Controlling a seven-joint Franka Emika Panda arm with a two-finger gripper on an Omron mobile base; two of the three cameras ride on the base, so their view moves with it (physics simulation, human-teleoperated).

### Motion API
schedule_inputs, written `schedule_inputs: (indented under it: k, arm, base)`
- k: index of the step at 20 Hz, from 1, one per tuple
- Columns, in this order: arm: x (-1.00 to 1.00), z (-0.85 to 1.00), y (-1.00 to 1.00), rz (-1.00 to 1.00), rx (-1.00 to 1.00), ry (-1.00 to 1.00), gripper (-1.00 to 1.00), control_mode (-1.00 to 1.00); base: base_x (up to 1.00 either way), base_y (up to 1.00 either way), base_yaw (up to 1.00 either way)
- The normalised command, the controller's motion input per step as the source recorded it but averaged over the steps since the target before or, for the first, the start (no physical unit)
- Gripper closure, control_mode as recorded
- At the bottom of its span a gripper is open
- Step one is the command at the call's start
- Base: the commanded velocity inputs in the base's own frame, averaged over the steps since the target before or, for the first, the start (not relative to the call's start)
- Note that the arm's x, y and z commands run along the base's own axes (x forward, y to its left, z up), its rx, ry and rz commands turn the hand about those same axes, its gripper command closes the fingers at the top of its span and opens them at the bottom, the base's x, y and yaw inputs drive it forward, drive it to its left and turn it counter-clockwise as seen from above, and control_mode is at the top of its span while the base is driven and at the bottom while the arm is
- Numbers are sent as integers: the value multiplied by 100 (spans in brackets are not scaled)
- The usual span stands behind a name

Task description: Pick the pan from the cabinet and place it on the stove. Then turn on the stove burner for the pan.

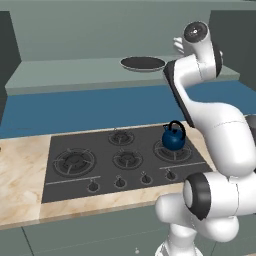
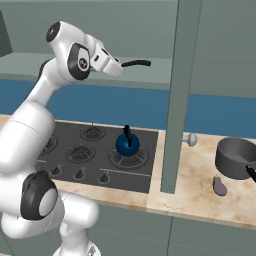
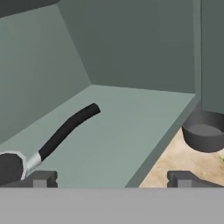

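**Pan's still up in the cabinet, end effector just reaching in**

So the shallow round black pan with the thin pale rim [image 1: 143,63] is sitting on the floor of the open grey-green wall cabinet [image 1: 65,72], directly above the black four-burner gas cooktop [image 1: 120,160]. Not lifted, not grabbed. Its long black handle [image 3: 68,127] sticks out along the cabinet floor, toward the arm.

The white arm's two-finger end effector [image 3: 109,178] is up at cabinet height, right at the handle end of the pan. From the hand view the two dark fingertips are spread wide apart with nothing between them, so it's released and empty. The handle lies off to one side of the gap, not inside it.

Down on the cooktop, a round blue kettle [image 1: 174,136] occupies the burner at the end opposite the large ringed burner [image 1: 74,161], which is bare. On the marble bench beside the cooktop there's a deep dark-grey pot [image 2: 236,158].

Progress-wise I'd say basically nothing is finished: the grasp, the carry down to the cooktop and the knob turn are all left.
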Motion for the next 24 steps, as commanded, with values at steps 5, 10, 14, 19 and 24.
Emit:
schedule_inputs:
  k: [5, 10, 14, 19, 24]
  arm:
    - [0, 0, 0, 0, 0, -11, -100, -100]
    - [0, 0, 0, 0, 0, -1, -100, -100]
    - [0, 0, 0, 0, 0, 0, -100, -100]
    - [0, 0, 0, 0, 0, 0, -100, -100]
    - [0, 0, -5, 0, 1, 0, -100, -100]
  base:
    - [0, 0, 0]
    - [0, 0, 0]
    - [0, 0, 0]
    - [0, 0, 0]
    - [0, 0, 0]
